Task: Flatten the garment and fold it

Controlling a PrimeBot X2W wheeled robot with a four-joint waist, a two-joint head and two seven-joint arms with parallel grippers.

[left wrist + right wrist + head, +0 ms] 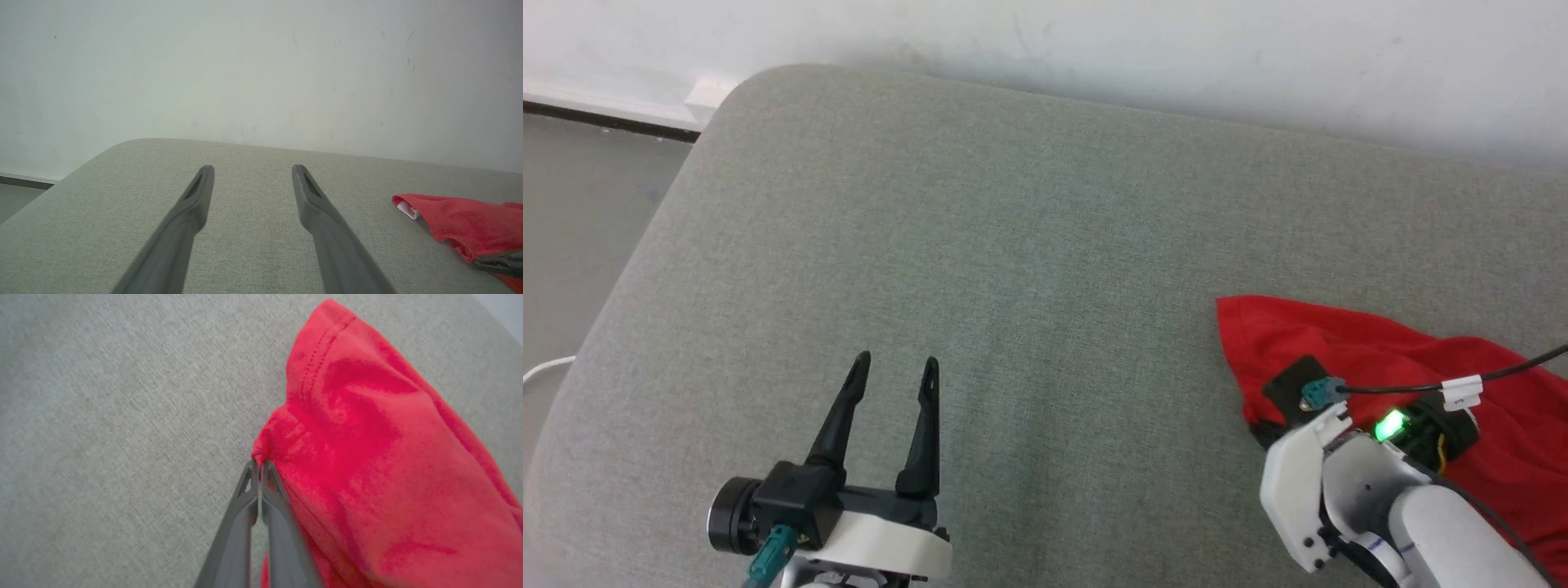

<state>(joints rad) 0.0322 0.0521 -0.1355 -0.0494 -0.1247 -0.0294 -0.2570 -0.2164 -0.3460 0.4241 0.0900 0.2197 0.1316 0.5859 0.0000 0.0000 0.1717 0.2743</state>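
The red garment (1347, 347) lies crumpled at the right of a grey-green cushion (1029, 245). In the right wrist view its fabric (367, 449) bunches up at the fingertips of my right gripper (259, 462), which is shut on the garment's left edge. In the head view that wrist points down into the cloth and hides its own fingers. My left gripper (894, 367) hovers open over bare cushion at the lower left, well apart from the garment. The left wrist view shows the garment (457, 222) at the right with a small white tag (407, 209).
The cushion's rounded far-left corner (727, 90) meets a white wall (1176, 49). Grey floor (580, 212) and a white cable (543, 369) lie beyond the cushion's left edge. A black cable (1503, 374) runs off the right wrist.
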